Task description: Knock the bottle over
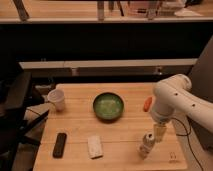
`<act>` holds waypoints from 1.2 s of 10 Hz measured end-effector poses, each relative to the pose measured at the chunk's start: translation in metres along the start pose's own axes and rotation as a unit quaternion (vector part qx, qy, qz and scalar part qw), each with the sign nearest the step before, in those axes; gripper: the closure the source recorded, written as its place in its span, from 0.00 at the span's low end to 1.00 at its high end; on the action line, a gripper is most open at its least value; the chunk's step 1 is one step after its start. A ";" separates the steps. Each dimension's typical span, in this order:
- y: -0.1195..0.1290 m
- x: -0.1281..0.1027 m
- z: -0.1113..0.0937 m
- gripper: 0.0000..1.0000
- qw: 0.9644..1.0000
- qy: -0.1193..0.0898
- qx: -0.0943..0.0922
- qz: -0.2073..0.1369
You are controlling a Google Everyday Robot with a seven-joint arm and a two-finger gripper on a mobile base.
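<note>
The small whitish-grey bottle (146, 144) stands on the wooden table (125, 130) near its front right corner, roughly upright. My gripper (159, 133) hangs down from the white arm (172, 97) and sits right beside the bottle's top, on its right and slightly behind it. I cannot tell whether it touches the bottle.
A green bowl (108, 106) sits mid-table. A white paper cup (58, 99) stands at the back left. A black flat object (60, 144) and a white flat packet (94, 147) lie near the front edge. A small orange-red object (147, 104) lies just left of the arm.
</note>
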 end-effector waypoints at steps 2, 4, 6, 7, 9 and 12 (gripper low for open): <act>0.002 -0.001 0.001 0.20 1.000 0.000 -0.002 0.000; 0.003 -0.001 0.002 0.20 1.000 -0.001 -0.003 0.000; 0.005 -0.002 0.002 0.20 1.000 -0.002 -0.004 0.000; 0.005 -0.002 0.003 0.20 1.000 -0.003 -0.004 0.000; 0.007 -0.003 0.004 0.20 1.000 -0.004 -0.005 0.000; 0.008 -0.004 0.005 0.20 1.000 -0.005 -0.007 -0.001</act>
